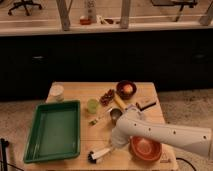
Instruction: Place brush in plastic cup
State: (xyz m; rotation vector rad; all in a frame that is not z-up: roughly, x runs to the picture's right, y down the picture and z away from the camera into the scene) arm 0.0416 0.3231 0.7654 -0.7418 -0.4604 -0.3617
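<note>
Brush (101,154) lies flat at front edge of table (100,134), black head pointing left, white handle running up-right to gripper (115,144), which sits low over handle end w/ arm coming in from the right; can't tell if claw is clamped on it or loose. Plastic cup (92,105) stands upright mid-table, well apart from brush, just right of green tray (52,132). Metal cup (115,116) & orange bowl (145,148) sit nr the arm.
</note>
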